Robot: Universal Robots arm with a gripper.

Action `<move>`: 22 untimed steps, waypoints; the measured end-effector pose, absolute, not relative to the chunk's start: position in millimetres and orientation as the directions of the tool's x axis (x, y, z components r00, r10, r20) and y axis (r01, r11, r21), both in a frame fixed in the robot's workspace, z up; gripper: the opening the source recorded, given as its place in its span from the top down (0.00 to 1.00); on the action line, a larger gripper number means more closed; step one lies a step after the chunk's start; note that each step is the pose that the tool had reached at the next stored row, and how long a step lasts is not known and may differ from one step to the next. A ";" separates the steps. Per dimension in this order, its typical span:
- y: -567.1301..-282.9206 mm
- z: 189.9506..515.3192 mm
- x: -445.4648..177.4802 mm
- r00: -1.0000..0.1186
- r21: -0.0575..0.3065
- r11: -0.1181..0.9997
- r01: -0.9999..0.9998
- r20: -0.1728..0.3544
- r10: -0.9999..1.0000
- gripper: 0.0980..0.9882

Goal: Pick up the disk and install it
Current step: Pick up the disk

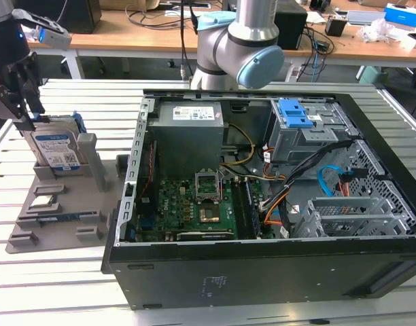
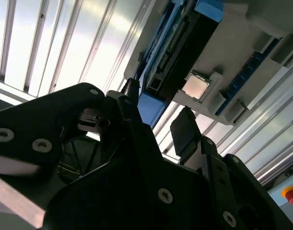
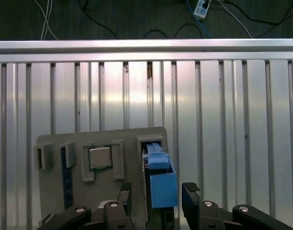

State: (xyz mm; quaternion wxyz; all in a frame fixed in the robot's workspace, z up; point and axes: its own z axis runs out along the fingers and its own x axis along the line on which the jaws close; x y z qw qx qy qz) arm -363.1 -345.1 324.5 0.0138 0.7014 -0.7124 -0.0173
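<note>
The disk [image 1: 55, 151] stands on edge in a slot of the grey holder tray [image 1: 100, 200] on the bench [image 1: 52, 285], offering its blue-framed edge upward. The pincer [image 3: 157, 192] hangs spread astride it, gripping nothing.

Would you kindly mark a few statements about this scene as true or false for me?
1. The disk stands on edge in the grey holder. True.
2. The open gripper straddles the disk's blue bracket. True.
3. The disk sits inside the drive cage. False: it is in the holder, outside the computer case.
4. The gripper holds the processor chip. False: the chip lies in a recess of the holder.
</note>
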 end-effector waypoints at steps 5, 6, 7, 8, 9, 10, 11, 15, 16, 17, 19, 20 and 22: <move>-342.4 312.4 -360.7 -0.016 0.044 0.015 -0.999 -0.002 -1.000 0.50; -341.9 309.7 -360.2 -0.015 0.044 0.015 -0.999 -0.002 -1.000 0.50; -341.6 308.0 -360.0 -0.016 0.044 0.015 -0.999 -0.001 -1.000 0.50; -341.2 305.5 -359.8 -0.015 0.044 0.015 -0.999 -0.001 -1.000 0.50; -340.9 302.8 -359.7 -0.015 0.044 0.015 -0.999 -0.001 -1.000 0.50; -340.7 301.0 -359.7 -0.014 0.044 0.014 -0.999 -0.001 -1.000 0.50; -340.4 298.9 -359.6 -0.013 0.044 0.013 -0.999 -0.001 -1.000 0.50; -339.0 290.3 -358.2 -0.008 0.044 0.008 -0.999 0.000 -1.000 0.50; -338.7 288.7 -357.1 -0.006 0.044 0.006 -0.999 0.000 -1.000 0.50; -338.8 288.3 -356.8 -0.003 0.044 0.003 -0.999 0.001 -1.000 0.50; -338.8 287.6 -356.1 0.022 0.044 -0.022 -0.999 0.001 -1.000 0.50; -338.8 287.5 -355.9 0.037 0.044 -0.036 -0.998 0.001 -0.999 0.50; -338.8 287.5 -355.7 0.052 0.044 -0.052 -0.998 0.001 -0.999 0.50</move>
